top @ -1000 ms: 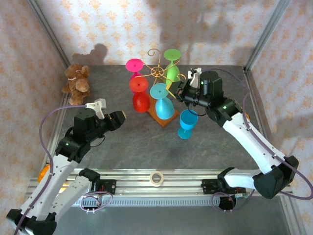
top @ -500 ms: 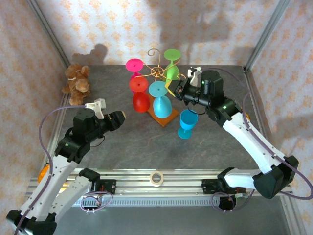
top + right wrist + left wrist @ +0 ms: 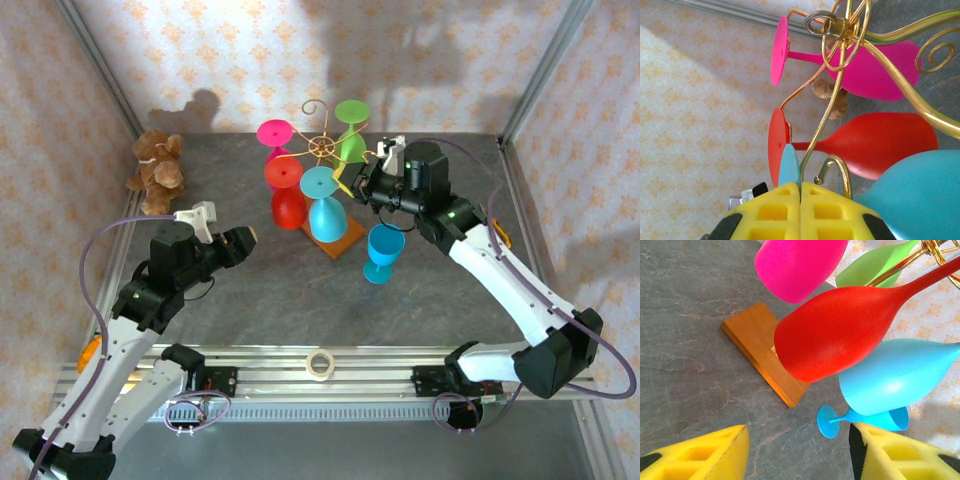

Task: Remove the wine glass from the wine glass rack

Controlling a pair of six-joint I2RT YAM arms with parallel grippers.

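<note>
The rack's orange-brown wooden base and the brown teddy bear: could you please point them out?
Orange-brown wooden base (image 3: 756, 341), left wrist view, top face.
Brown teddy bear (image 3: 160, 178), top external view, torso.

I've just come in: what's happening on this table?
The right claw is shut at the stem of the light blue wine glass hanging on the wine glass rack; whether it grips is unclear. A darker blue wine glass stands on the table beside the rack. The left claw hovers open and empty.
</note>
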